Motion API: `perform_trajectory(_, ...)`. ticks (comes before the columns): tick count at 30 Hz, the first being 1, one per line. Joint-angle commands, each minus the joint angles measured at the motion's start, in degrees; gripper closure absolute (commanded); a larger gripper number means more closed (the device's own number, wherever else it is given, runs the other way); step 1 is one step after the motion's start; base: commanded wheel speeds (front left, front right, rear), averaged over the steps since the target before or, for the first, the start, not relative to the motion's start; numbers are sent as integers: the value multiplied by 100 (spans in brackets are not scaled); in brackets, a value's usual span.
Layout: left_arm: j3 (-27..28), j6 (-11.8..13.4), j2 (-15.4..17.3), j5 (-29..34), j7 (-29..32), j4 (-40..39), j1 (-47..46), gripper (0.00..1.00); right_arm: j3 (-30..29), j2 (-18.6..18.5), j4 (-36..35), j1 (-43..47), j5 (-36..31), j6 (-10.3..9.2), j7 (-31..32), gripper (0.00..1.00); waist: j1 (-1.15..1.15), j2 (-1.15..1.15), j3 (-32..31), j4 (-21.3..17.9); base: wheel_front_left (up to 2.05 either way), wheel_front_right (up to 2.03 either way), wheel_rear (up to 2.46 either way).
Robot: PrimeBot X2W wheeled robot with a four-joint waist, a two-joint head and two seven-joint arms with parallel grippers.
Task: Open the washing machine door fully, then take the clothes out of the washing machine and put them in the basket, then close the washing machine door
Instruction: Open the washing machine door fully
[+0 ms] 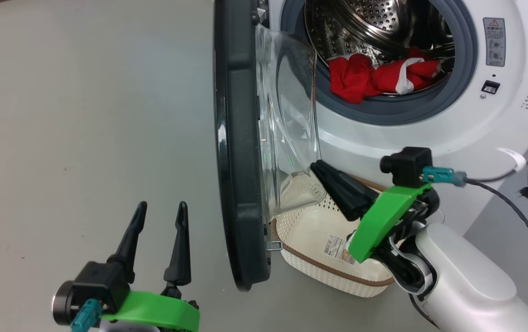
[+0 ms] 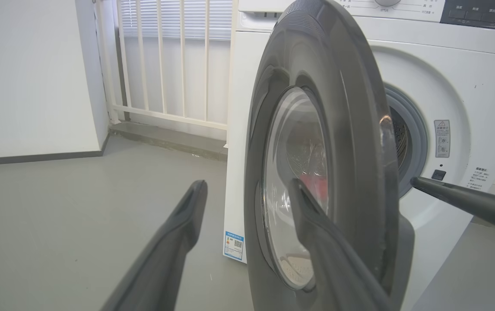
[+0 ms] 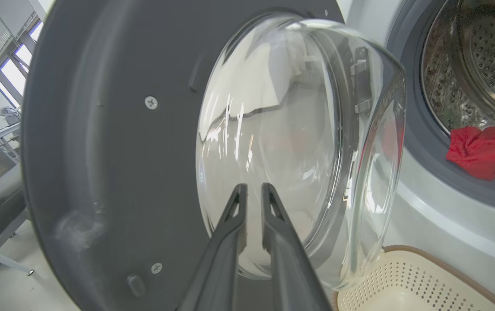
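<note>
The washing machine (image 1: 476, 120) stands with its black door (image 1: 238, 138) swung out, roughly edge-on to me, its glass bowl bulging toward the drum. Red clothes (image 1: 374, 76) with white trim lie in the drum at its front lip. On the floor below the opening sits the cream basket (image 1: 337, 276). My right gripper (image 1: 315, 165) hovers over the basket, pointing at the inner side of the door (image 3: 100, 129); its fingers (image 3: 254, 186) are barely parted and hold nothing, their tips near the glass. My left gripper (image 1: 161, 206) stands open on the door's outer side (image 2: 347, 108), a little apart from it.
Grey floor spreads to the left of the door. A white wall and a barred window rail (image 2: 161, 65) stand behind the machine's left side. A dark cable (image 1: 522, 221) runs from my right wrist past the machine's lower right.
</note>
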Motion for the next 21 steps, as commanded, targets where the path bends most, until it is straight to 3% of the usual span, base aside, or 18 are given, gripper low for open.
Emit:
perform_trajectory(1, 177, -46, 131, 2, -50, -107, -109, 0, -25, 41, -109, 72, -179, 37, -128, 6, 0, 0, -6, -4, 0, 0, 0)
perform_trajectory(2, 176, -49, 138, 2, -57, -101, -102, 0, -118, 85, -84, 117, -436, 37, -294, 0, 0, 0, -13, -8, 0, 0, 0)
perform_trajectory(8, 169, -76, 183, 4, -117, -91, -61, 0, -864, 471, -166, 584, -1877, 37, -1049, 0, 0, 0, -76, -25, 0, 0, 0)
perform_trajectory(15, 179, -104, 210, 7, -211, -93, -37, 0, -1982, 772, -639, 1218, -3585, 37, -1374, 0, 0, 0, -105, -33, 0, 0, 0)
perform_trajectory(18, 173, -123, 198, 2, -251, -63, -32, 0, -2320, 820, -937, 1476, -4095, 37, -1425, 0, 0, 0, -106, -29, 0, 0, 0)
perform_trajectory(21, 170, -130, 187, 0, -281, -31, -28, 0, -2489, 827, -1200, 1723, -4151, 37, -1482, 0, 0, 0, -121, -23, 0, 0, 0)
